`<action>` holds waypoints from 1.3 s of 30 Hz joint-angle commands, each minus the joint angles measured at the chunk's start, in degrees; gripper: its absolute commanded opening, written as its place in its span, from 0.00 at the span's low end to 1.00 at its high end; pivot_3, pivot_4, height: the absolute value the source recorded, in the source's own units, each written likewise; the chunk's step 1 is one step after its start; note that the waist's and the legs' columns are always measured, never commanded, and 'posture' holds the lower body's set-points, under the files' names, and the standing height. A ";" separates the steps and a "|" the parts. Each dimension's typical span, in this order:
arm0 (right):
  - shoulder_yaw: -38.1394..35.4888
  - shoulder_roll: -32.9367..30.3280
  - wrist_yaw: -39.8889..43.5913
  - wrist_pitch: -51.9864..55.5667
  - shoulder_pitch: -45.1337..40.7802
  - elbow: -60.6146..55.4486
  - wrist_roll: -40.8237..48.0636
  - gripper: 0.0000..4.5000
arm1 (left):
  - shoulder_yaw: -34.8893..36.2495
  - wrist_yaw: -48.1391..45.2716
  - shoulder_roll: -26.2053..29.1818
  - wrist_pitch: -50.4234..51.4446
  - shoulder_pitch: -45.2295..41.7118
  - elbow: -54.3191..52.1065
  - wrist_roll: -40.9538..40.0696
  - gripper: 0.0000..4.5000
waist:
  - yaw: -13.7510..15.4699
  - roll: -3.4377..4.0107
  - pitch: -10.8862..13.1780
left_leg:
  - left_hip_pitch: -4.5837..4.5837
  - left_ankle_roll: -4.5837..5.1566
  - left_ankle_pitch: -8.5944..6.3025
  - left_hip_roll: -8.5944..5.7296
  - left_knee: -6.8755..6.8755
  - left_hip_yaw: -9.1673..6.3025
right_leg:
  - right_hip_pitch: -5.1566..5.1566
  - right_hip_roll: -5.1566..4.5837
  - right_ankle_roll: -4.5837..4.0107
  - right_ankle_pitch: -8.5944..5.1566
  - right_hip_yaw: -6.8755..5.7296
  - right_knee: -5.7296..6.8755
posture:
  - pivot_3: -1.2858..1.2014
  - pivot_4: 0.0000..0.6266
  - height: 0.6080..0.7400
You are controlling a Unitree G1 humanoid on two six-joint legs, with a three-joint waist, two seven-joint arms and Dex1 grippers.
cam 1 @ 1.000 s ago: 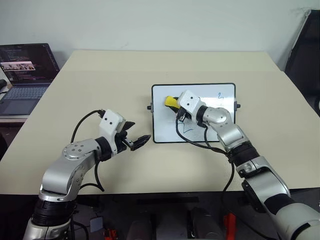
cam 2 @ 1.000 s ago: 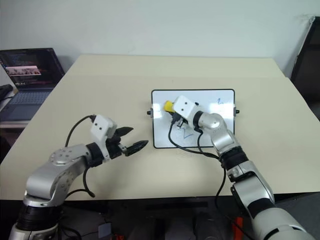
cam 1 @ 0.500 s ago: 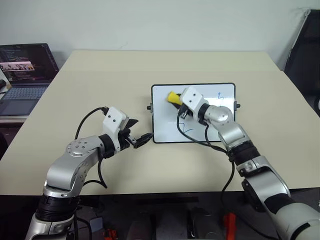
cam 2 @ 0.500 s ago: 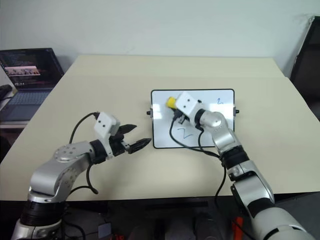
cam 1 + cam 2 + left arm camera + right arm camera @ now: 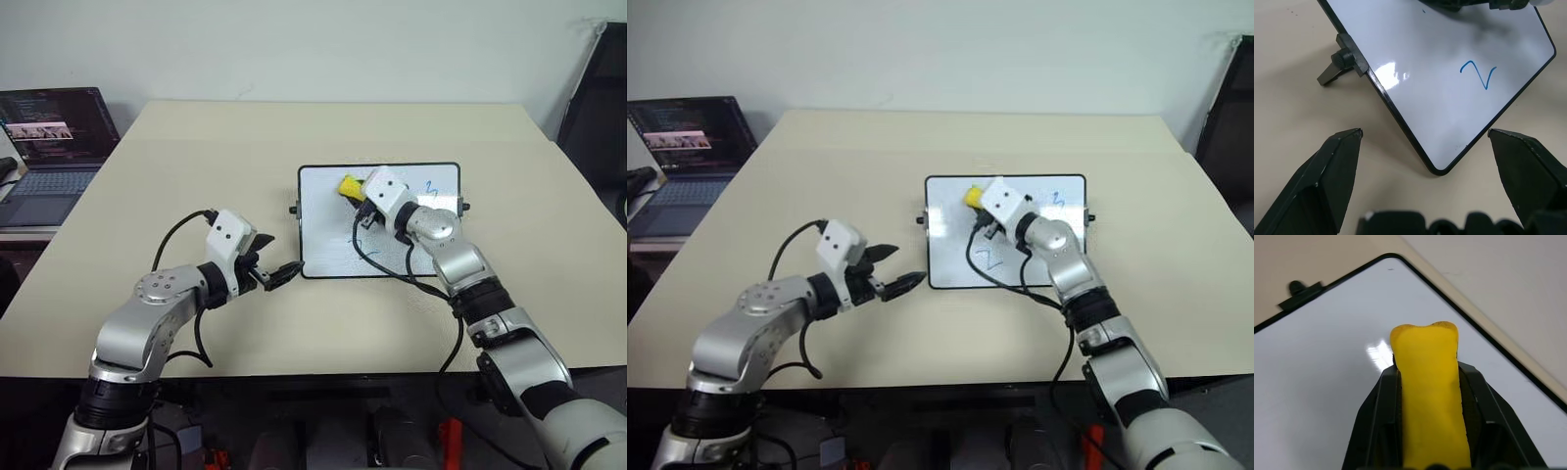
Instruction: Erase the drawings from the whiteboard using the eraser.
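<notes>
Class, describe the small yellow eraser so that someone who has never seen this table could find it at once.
On the beige table lies a glossy white whiteboard with a thin black frame. Over its far edge, the right gripper is shut on a small bright yellow oblong eraser. It is the only yellow thing there, unlike the thin blue drawings on the board.

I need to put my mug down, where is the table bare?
Bare: the far strip of the table behind the whiteboard, and the wide stretch between the board and the laptop. Crowded: the board, under the right gripper with the eraser, and its near-left corner by the left gripper.
</notes>
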 commanded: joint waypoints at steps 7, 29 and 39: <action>2.27 -2.40 7.15 0.45 4.86 -3.37 -0.18 0.25 | -0.84 -1.00 -0.16 -1.39 -1.96 -0.16 0.73 1.00 | 0.07 -0.04 -0.02 | 0.00 0.00 0.00 0.00 -0.01 0.01 | 0.01 0.00 0.01 0.00 0.02 -0.02 | 0.52 0.24 1.00; -0.42 -3.13 11.06 6.49 6.79 -13.48 3.29 0.25 | 0.29 -3.47 1.03 -1.60 -3.74 1.01 0.92 1.00 | -0.12 -0.08 0.01 | -0.01 0.00 0.00 0.01 -0.04 0.01 | -0.02 0.03 0.00 -0.01 0.04 -0.06 | 0.52 0.24 1.00; -7.92 -9.63 19.36 18.02 8.68 -34.69 15.41 0.25 | 4.07 -5.77 3.53 -1.74 -4.04 -1.45 -1.83 1.00 | 0.07 -0.06 0.10 | -0.22 0.00 -0.03 0.04 -0.13 -0.08 | -0.14 0.02 0.01 -0.03 -0.04 -0.30 | 0.52 0.24 1.00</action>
